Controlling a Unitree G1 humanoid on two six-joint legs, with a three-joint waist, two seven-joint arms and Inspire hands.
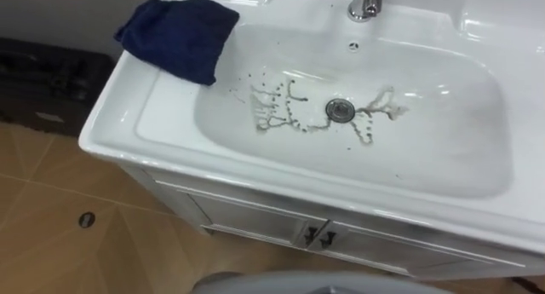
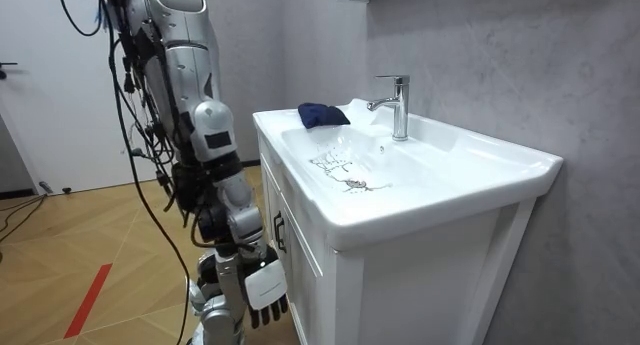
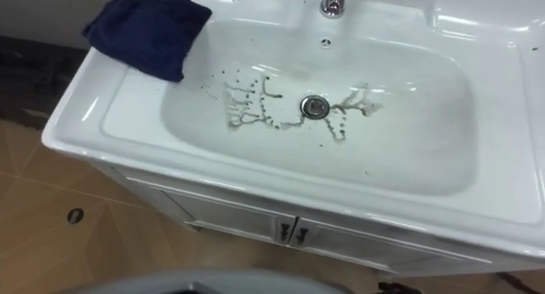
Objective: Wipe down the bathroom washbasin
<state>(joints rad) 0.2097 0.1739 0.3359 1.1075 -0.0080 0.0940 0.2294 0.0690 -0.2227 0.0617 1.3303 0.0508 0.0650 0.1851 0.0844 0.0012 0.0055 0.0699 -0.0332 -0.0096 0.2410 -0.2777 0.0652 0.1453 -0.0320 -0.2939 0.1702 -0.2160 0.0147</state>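
The white basin (image 1: 477, 170) lies just below me, on a white cabinet. Dark streaks and specks of dirt (image 1: 277, 111) spread over its bottom on both sides of the metal drain (image 1: 341, 110). A dark blue cloth (image 1: 180, 34) lies crumpled on the rim at the back left corner, partly hanging into the bowl. In the room view I stand upright in front of the cabinet. My right hand (image 2: 264, 287) hangs low beside the cabinet door, fingers relaxed and holding nothing.
A chrome tap (image 1: 366, 2) rises at the back middle of the basin. Two cabinet doors with dark handles (image 1: 317, 236) are below the front rim. A dark low object (image 1: 43, 81) stands on the wooden floor to the left, near a small floor drain (image 1: 86, 219).
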